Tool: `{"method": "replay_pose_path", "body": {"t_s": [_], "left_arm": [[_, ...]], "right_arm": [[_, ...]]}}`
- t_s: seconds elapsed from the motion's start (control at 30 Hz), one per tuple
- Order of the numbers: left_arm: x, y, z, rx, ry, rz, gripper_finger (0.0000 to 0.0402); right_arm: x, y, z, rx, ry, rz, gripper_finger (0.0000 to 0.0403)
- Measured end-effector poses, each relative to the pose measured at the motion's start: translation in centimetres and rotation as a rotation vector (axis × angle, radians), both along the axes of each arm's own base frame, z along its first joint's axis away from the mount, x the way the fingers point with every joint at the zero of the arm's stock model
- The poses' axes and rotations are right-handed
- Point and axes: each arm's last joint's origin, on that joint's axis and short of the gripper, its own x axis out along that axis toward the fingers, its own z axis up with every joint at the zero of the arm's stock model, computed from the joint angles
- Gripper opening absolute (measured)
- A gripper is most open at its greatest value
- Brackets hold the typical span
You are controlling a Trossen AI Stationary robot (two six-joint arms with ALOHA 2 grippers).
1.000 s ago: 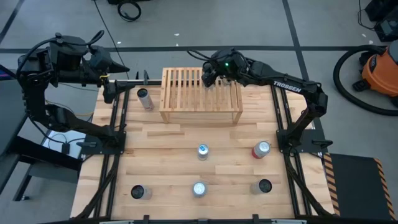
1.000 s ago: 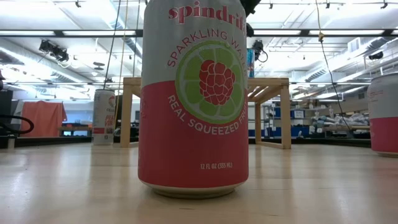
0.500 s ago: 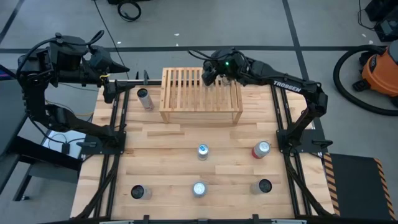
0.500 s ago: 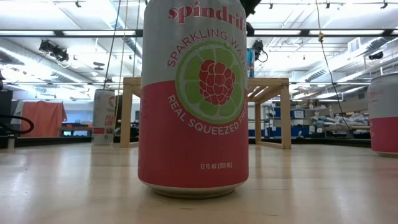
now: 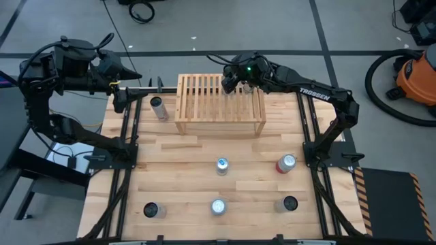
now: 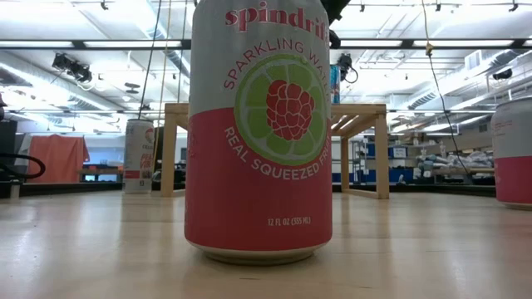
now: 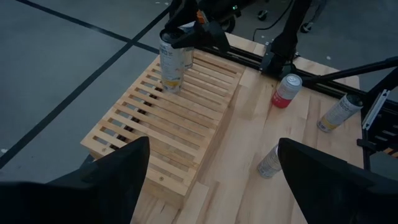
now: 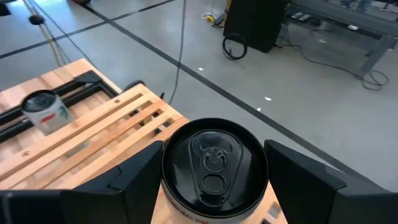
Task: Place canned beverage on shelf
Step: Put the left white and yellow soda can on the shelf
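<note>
Right tool (image 5: 235, 83) pinches an upright can (image 7: 174, 59), its base on the slats right of the middle of the shelf (image 5: 219, 105). Left tool (image 5: 129, 71), spread and empty, waits beyond the tabletop's (image 5: 177, 177) far left corner.

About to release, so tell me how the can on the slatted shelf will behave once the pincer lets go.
The can stands upright on the shelf between the right pincer fingers. It is tall and narrow, so a sideways nudge could probably tip it. The gaps between slats may leave its base unevenly supported. If tipped, it would likely roll.
</note>
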Motion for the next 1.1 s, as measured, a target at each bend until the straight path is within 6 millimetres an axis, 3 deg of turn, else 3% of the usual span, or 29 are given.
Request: {"method": "replay_pose_path", "body": {"t_s": [0.5, 0.8, 1.1], "left_arm": [[0.00, 0.00, 0.00, 0.001, 0.001, 0.000, 0.0357], [0.00, 0.00, 0.00, 0.001, 0.000, 0.000, 0.0357], [0.00, 0.00, 0.00, 0.001, 0.000, 0.000, 0.0357]], "right_arm": [[-0.42, -0.59, -0.14, -0.016, 0.050, -0.004, 0.0275], [-0.39, -0.60, -0.10, -0.005, 0.030, -0.011, 0.0323], [-0.23, -0.50, 0.07, 0.000, 0.003, 0.009, 0.0327]]}}
